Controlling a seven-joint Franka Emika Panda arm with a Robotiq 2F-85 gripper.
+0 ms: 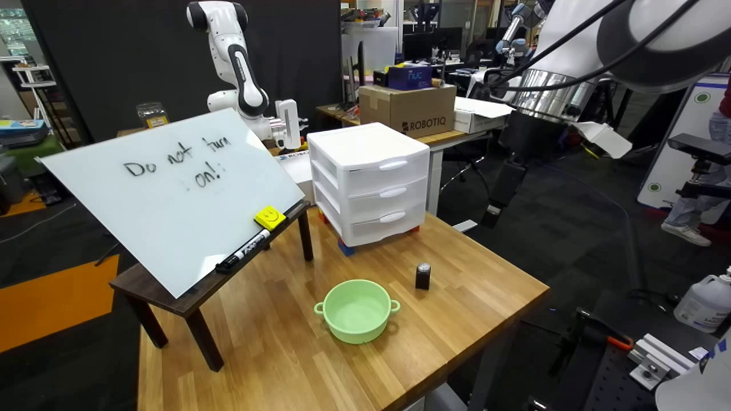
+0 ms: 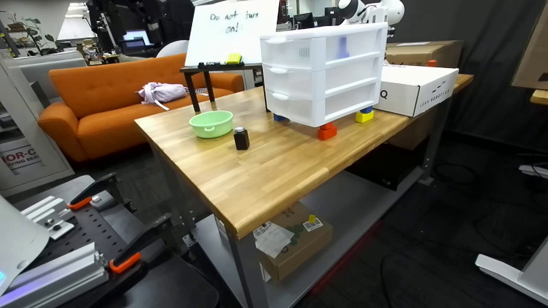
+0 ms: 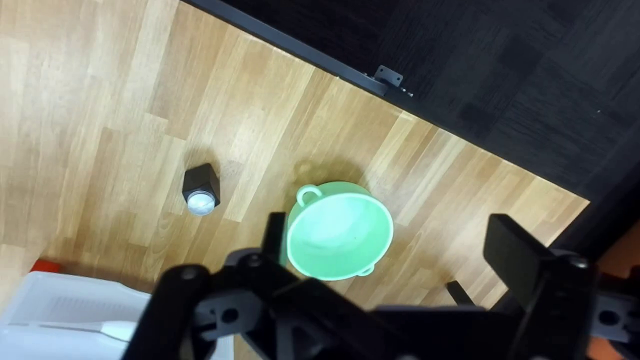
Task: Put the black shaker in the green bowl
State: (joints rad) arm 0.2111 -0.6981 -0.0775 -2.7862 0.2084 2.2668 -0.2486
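The black shaker stands upright on the wooden table, with a lighter grey top. It also shows beside the bowl in an exterior view and left of it in the wrist view. The light green bowl sits on the table with its two small handles and looks empty; it shows too in an exterior view and in the wrist view. My gripper is open, with nothing between its fingers, high above the table. In an exterior view the gripper hangs apart from both things.
A white drawer unit stands on coloured blocks behind the shaker. A whiteboard leans on a dark stand with a marker and yellow eraser. The table's edge runs near the shaker.
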